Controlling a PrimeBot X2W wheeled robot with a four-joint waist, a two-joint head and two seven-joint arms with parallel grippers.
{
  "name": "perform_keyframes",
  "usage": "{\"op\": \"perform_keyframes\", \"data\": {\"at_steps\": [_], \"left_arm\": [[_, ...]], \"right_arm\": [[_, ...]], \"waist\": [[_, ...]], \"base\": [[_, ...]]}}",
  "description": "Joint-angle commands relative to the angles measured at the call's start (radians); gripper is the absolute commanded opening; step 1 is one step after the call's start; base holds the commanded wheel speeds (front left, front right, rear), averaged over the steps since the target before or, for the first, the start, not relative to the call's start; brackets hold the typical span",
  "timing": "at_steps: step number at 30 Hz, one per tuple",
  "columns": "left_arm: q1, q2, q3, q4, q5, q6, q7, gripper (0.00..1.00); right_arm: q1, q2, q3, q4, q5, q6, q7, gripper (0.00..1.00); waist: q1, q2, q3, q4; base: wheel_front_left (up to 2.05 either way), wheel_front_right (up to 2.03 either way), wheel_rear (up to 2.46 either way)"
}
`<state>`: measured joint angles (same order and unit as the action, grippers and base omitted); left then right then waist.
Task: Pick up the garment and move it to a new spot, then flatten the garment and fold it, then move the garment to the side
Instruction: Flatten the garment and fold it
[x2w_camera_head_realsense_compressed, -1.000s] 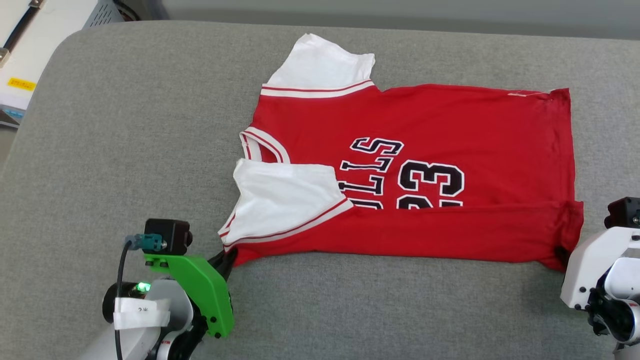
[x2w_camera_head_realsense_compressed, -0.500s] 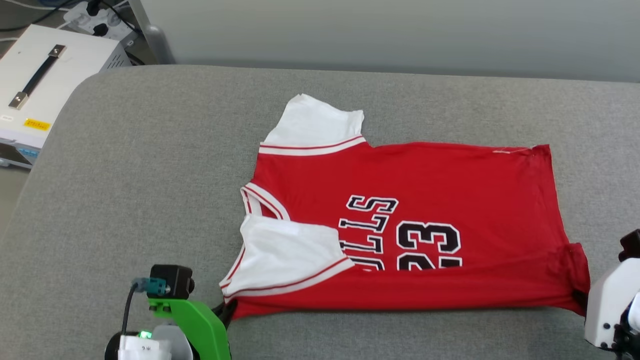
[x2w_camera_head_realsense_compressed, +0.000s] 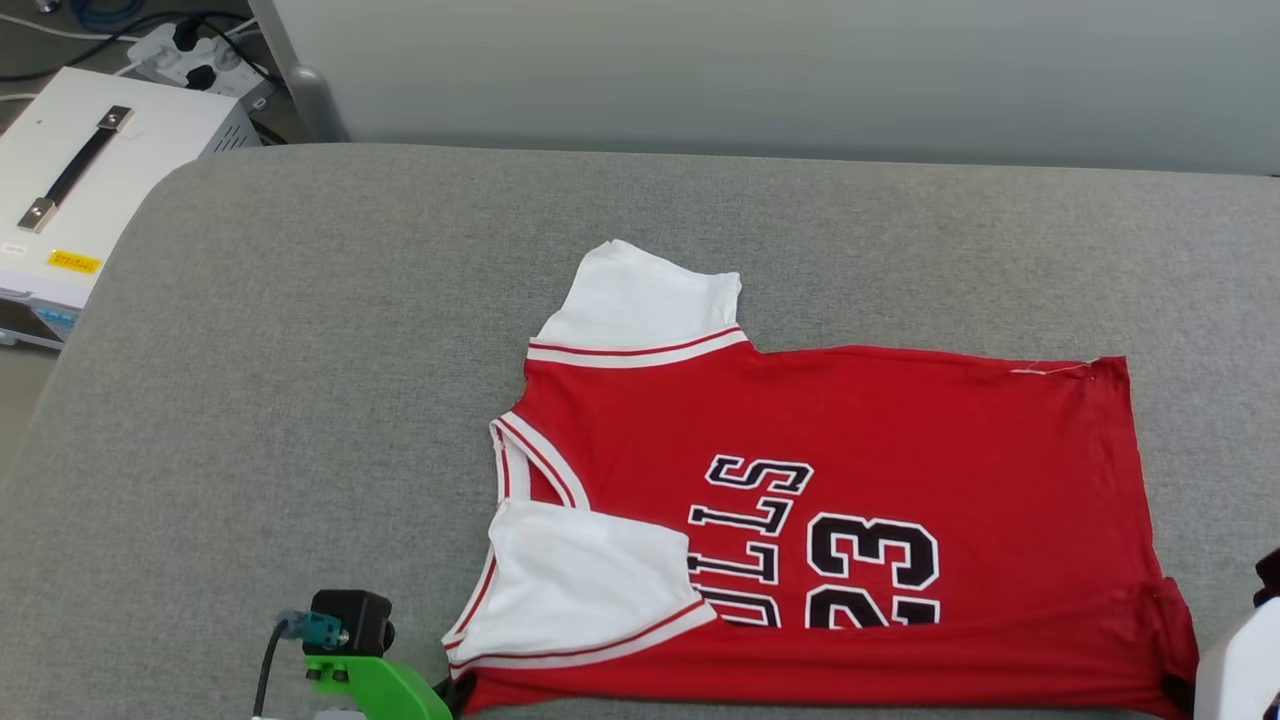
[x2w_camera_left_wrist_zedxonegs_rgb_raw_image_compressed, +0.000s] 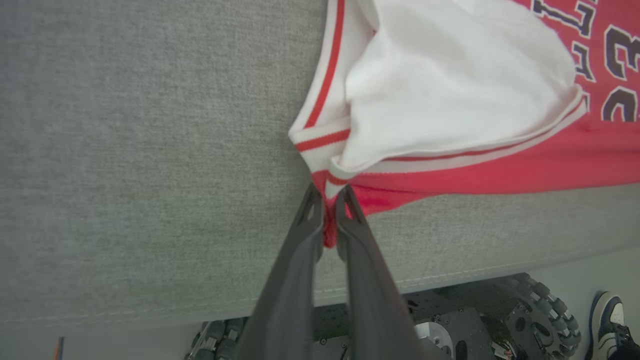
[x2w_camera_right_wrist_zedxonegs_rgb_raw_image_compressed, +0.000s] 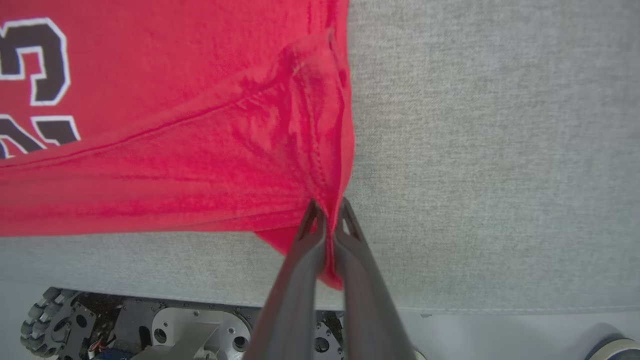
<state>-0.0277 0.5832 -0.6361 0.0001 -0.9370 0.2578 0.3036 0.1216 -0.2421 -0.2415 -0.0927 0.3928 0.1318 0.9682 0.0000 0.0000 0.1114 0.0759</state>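
Head view: the red shirt lies lower right on a grey cloth tabletop, its near edge folded over the lettering; a white box sits upper left, a pale wall along the top. Left wrist view: the left tool is clenched on the shirt's sleeve-side corner, by the tabletop's edge. Right wrist view: the right tool grips the red hem corner.

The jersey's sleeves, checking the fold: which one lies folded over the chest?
The near sleeve, beside the left hand: it lies over the red front, covering the lettering's start. The far sleeve sticks out onto the grey cushion.
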Motion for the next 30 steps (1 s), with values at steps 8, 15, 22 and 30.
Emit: {"op": "perform_keyframes", "data": {"at_steps": [8,15,22,30], "left_arm": [[-0.043,-0.008,-0.011,0.067,0.016,-0.015,-0.009,1.00],[-0.067,-0.004,0.002,0.070,0.050,-0.011,-0.064,1.00],[-0.128,-0.007,0.056,-0.003,0.110,-0.025,-0.220,1.00],[-0.170,-0.042,0.100,-0.038,0.211,-0.040,-0.476,1.00]], "right_arm": [[-0.026,-0.004,0.031,0.054,-0.015,-0.001,-0.065,1.00],[-0.044,-0.036,0.045,0.050,-0.011,-0.001,-0.146,1.00],[-0.086,-0.033,0.051,-0.030,0.000,-0.001,-0.295,1.00],[-0.123,-0.024,0.084,-0.088,-0.003,-0.001,-0.557,1.00]], "waist": [[0.0000,0.0000,0.019,-0.005],[0.0000,0.0000,-0.017,-0.001],[0.0000,0.0000,-0.053,-0.008],[0.0000,0.0000,-0.063,-0.022]], "base": [[0.00,0.00,0.00],[0.00,0.00,0.00],[0.00,0.00,0.00],[0.00,0.00,0.00]]}}
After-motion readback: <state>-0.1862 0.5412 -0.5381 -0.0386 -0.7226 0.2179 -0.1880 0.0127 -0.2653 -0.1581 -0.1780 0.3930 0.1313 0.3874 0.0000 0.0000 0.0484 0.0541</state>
